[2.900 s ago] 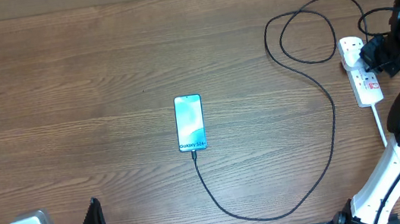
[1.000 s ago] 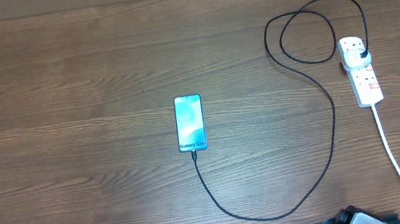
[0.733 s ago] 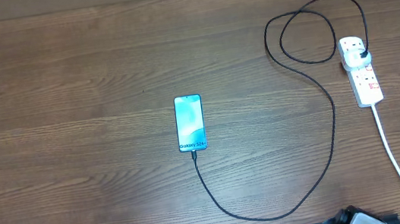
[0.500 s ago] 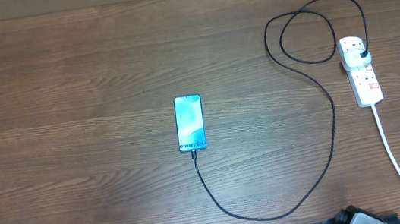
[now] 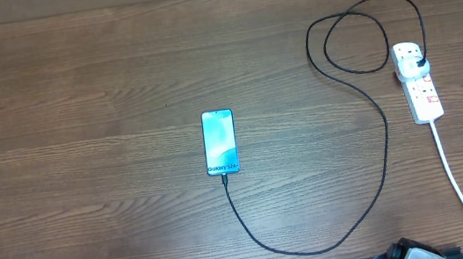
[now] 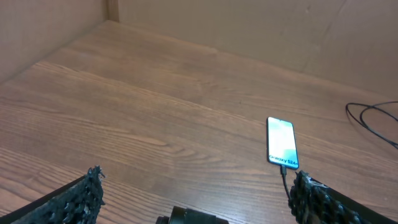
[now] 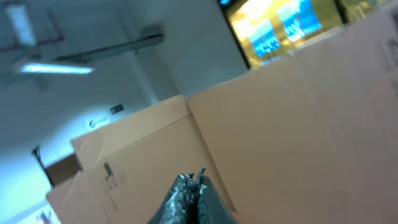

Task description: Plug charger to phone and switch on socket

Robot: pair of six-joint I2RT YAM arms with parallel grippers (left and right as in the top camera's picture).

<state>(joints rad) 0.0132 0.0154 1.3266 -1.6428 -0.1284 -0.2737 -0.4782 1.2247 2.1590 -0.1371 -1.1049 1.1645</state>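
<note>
Overhead: the phone (image 5: 220, 142) lies flat on the table (image 5: 77, 95) with the charger (image 5: 388, 141) plugged into its bottom end, and the cable loops over to the socket (image 5: 421, 88). Left wrist cam: my left gripper (image 6: 198, 182) is spread wide and empty, with the phone just ahead, nearer my right-hand finger. Right wrist cam: my right gripper (image 7: 191, 182) is pinched shut on nothing and points up at cardboard boxes (image 7: 280, 124).

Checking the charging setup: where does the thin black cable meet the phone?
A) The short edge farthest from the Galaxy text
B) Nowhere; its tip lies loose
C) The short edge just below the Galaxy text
C: the charger runs straight into the phone at that edge.
</note>
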